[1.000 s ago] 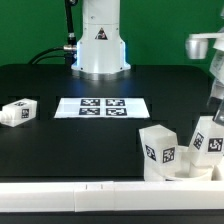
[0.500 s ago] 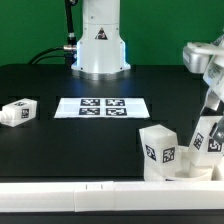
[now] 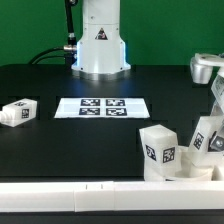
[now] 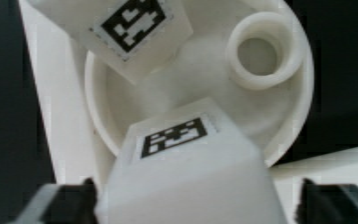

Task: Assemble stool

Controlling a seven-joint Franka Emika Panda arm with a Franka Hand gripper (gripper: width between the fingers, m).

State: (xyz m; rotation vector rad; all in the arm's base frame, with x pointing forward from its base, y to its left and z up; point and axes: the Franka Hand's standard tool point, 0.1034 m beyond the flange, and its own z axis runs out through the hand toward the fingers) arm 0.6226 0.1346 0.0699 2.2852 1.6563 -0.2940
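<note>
Stool parts in white plastic lie on a black bench (image 3: pixel 60 140). The round flat seat (image 4: pixel 286 110) lies at the exterior view's right, near the front edge, just behind a long white rail (image 3: pixel 100 197). One blocky upright leg (image 3: pixel 157 145) stands on the seat and shows a black-and-white tag. An open round socket (image 4: pixel 265 50) in the seat is empty. Another piece, the nearest leg (image 4: pixel 185 150), rises from the seat towards the wrist camera and runs between the dark fingers (image 4: pixel 69 205) of the end effector (image 4: pixel 194 205). The fingers flank this leg on two sides, but I cannot tell whether they press on it or stand slightly clear. A loose leg (image 3: pixel 18 111) lies on its side, well apart, at the exterior view's left.

These parts look rigid and light, with smooth, probably slippery faces. They are unlikely to break, though a leg could twist or slide in a weak grip. The flat opposite faces of a leg, away from its seat end, seem the best place to hold. The thin seat lies flat, so only its rim offers purchase.

The bench is matte, level and mostly bare. The marker board (image 3: pixel 100 106) lies at its centre, in front of the white robot base (image 3: pixel 100 40). A green backdrop (image 3: pixel 30 30) closes the scene behind.
</note>
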